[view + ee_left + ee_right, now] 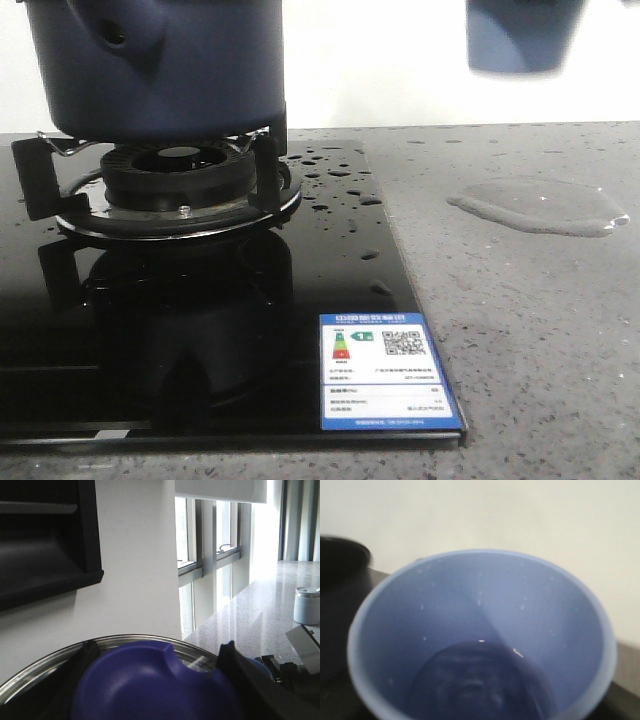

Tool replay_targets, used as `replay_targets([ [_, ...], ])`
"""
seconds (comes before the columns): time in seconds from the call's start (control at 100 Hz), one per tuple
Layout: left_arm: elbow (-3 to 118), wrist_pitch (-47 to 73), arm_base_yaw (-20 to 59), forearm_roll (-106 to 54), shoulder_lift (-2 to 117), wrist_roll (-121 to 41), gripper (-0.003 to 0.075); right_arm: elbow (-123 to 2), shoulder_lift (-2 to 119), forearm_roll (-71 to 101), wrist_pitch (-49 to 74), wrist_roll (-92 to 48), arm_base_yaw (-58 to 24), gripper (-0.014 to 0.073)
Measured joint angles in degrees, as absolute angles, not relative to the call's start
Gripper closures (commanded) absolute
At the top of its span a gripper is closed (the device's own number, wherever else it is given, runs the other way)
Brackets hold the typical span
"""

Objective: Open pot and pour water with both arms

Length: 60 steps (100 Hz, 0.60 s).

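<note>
looking at a grey speckled counter (530, 330) under a plain white wall, with a black glass stove top (200, 330) at the left and bright windows (205, 545) seen in the left wrist view. resting on the burner ring (175, 180), the pot (160, 60), dark navy, with its round-holed stub handle toward the camera. already lying outside: water (535, 207) as a shallow puddle on the counter well to the right, and drops scattered on the glass beside the burner. gripping apparently the blue lid knob (150, 680) above a shiny metal rim, the left gripper (155, 685) with dark fingers (240, 675) on both sides of the knob, narrow around it. hanging high at the right, a light blue cup (522, 35); in the right wrist view only its wet inside (480, 640) showing, so cannot tell the right pincer's state, though probably carrying the cup. risking from here: a slipping wet knob, dropping the lid on the glass; pouring while the cup is far from the pot, adding more spill; wetting the burner and the energy label (385, 372).
</note>
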<state>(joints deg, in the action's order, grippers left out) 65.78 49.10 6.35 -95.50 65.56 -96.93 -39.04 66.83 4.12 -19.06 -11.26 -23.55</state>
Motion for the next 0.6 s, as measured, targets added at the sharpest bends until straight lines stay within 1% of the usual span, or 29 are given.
replay_targets([
  [0.17, 65.78, 43.76, 6.35, -95.91, 61.51, -94.53, 0.0451, -52.47, 68.53, -1.96, -8.41, -11.13, -26.08, 0.0421],
  [0.37, 65.78, 42.70, 6.35, -96.14, 58.89, -93.57, 0.0451, -65.69, 75.38, -9.66, 0.00, -11.13, -31.72, 0.0421],
  [0.6, 65.78, 42.43, 6.35, -96.14, 57.03, -92.82, 0.0451, -76.14, 84.59, -18.61, 5.08, -11.02, -36.59, 0.0421],
])
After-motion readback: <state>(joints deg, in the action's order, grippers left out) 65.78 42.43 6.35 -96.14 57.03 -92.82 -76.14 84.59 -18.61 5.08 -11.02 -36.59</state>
